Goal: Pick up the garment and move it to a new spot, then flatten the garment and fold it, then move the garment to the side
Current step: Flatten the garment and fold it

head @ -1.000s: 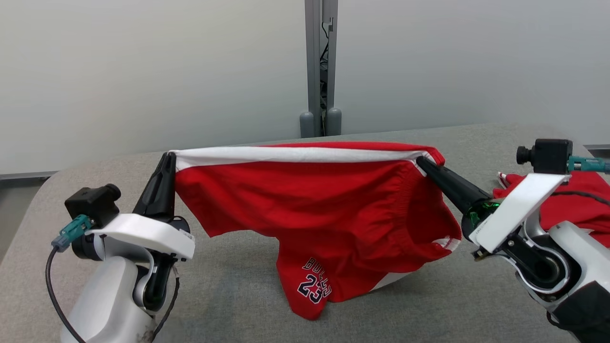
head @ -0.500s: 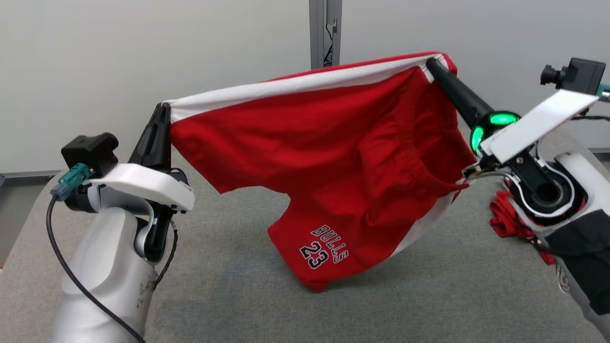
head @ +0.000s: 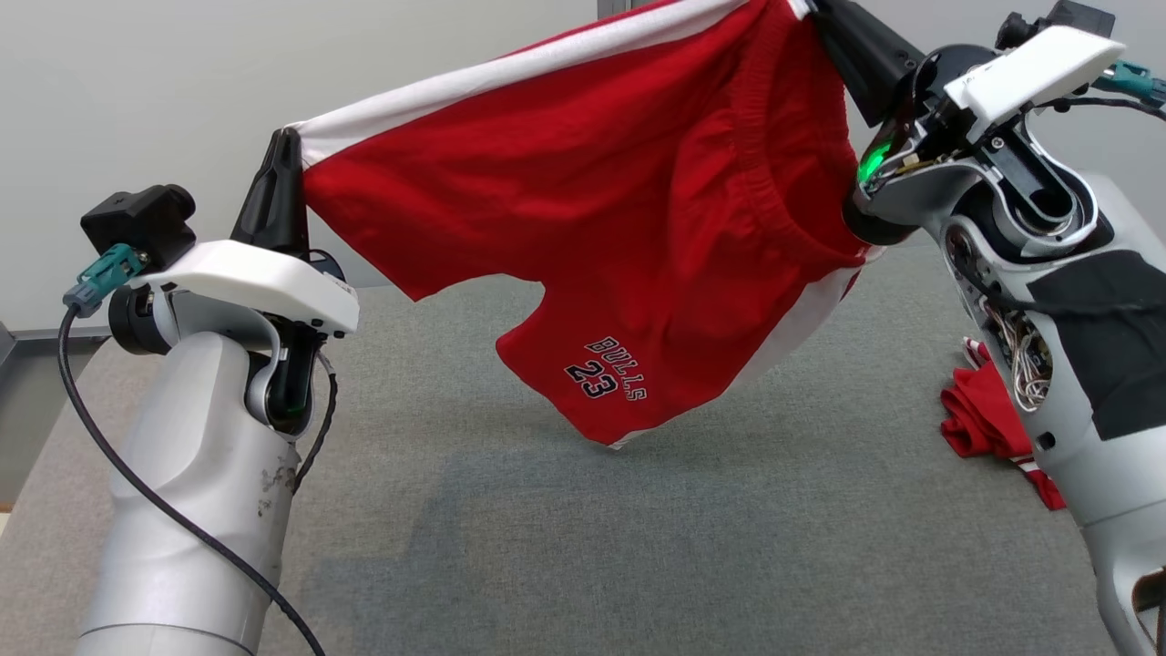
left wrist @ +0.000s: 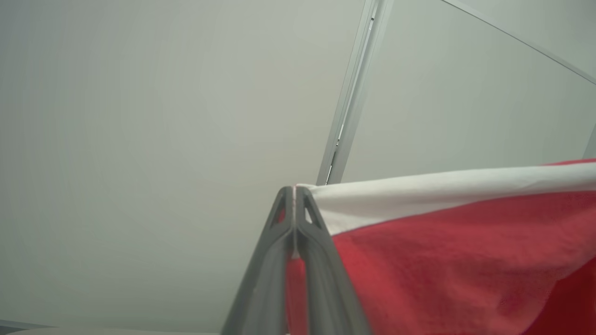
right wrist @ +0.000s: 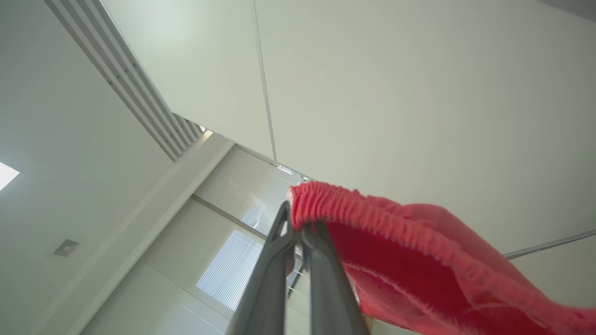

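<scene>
Garment (head: 629, 173) hangs between left end effector (head: 281, 142) and right end effector (head: 824, 13).

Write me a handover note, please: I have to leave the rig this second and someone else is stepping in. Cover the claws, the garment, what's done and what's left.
Left claw: shut on the white-striped edge of the red shorts.
Right claw: shut on the shorts' elastic waistband, held higher than the left.
The shorts hang spread between both claws above the grey table, the lowest leg seemingly just clear of it. Another red garment lies on the table to the right.
Done: pick-up.
Left: set down at a new spot, flatten, fold, move aside.
</scene>
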`<state>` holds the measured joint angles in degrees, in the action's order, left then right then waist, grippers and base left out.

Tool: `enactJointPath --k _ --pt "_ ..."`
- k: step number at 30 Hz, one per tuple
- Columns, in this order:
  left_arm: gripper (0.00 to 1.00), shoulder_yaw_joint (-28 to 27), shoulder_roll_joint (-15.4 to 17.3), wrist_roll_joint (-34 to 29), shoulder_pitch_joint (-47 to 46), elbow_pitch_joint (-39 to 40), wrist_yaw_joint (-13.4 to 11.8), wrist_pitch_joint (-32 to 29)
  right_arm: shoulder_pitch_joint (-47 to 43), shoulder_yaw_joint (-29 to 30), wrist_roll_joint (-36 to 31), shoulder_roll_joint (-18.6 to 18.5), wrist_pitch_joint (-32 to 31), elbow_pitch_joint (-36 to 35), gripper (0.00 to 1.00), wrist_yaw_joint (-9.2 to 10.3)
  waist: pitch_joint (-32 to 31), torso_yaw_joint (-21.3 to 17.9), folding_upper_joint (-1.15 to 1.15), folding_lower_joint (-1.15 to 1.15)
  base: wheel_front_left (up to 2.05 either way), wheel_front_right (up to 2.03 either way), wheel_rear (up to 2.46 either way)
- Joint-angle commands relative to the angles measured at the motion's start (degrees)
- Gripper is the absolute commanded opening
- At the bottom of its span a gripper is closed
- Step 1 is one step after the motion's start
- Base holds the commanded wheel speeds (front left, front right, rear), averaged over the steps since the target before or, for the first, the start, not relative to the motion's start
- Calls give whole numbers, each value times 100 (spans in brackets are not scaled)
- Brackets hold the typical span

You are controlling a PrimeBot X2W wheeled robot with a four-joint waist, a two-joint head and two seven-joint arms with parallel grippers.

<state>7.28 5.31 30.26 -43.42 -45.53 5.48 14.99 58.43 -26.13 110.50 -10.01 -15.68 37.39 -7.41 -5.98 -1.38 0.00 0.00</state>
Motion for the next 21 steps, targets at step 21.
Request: enactJointPath --k 21 --pt "0 -431 -24 -484 -275 -276 113 19 664 713 490 335 -461 1369 0 -15 172 54 0 0 0 0 0"
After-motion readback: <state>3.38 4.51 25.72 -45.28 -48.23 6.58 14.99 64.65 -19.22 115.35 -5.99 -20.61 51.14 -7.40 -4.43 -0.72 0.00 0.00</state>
